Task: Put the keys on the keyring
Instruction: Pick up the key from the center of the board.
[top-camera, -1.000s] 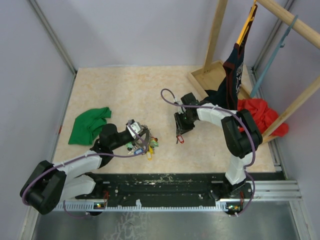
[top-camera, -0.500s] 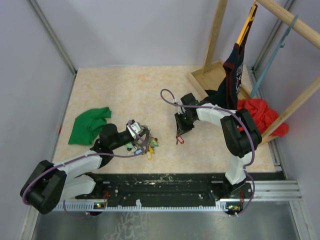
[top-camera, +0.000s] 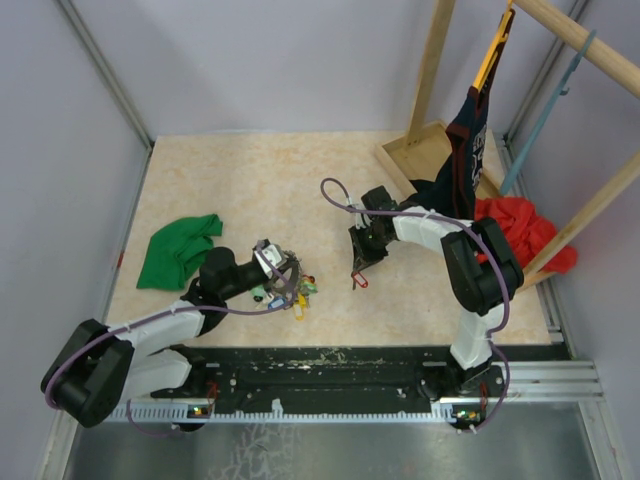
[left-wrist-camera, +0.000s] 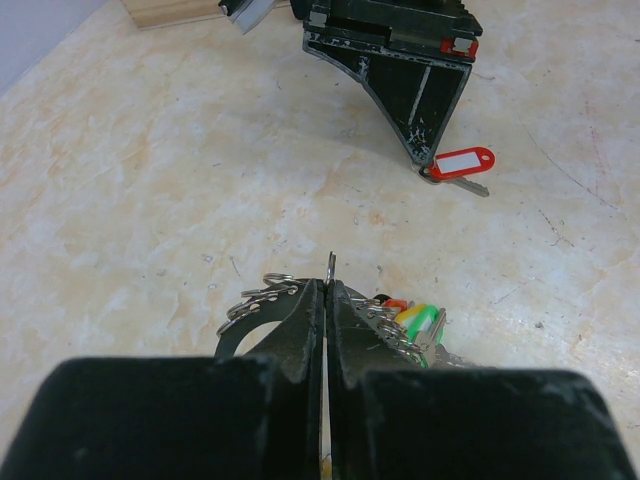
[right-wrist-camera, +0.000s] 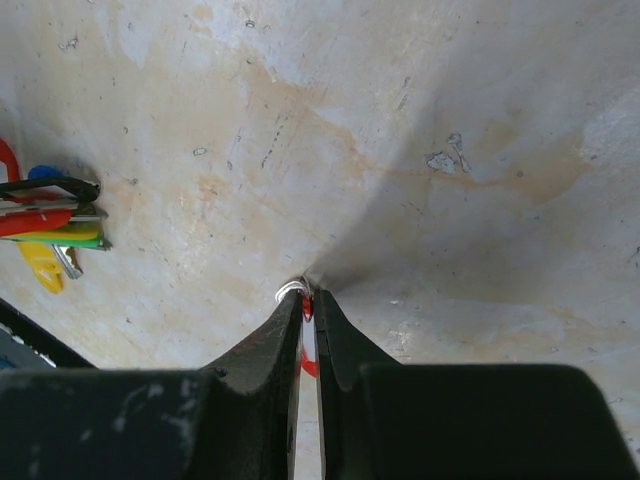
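Note:
My left gripper (top-camera: 279, 263) is shut on the thin grey keyring (left-wrist-camera: 331, 262), which stands on edge between the fingertips in the left wrist view. Its bunch of green, yellow, blue and red tagged keys (top-camera: 297, 287) hangs against the table, and shows in the left wrist view (left-wrist-camera: 418, 324) and the right wrist view (right-wrist-camera: 48, 232). My right gripper (top-camera: 358, 267) points down at the table, its jaws shut on the end of a red-tagged key (left-wrist-camera: 462, 163). The red tag (right-wrist-camera: 307, 309) shows between its jaws, with the key's small split ring (right-wrist-camera: 289, 292) at the tips. That key lies flat on the table (top-camera: 359, 281).
A green cloth (top-camera: 178, 250) lies left of the left arm. A red cloth (top-camera: 522, 232) and a wooden rack (top-camera: 430, 75) with a hanging dark garment (top-camera: 466, 150) stand at the back right, close behind the right arm.

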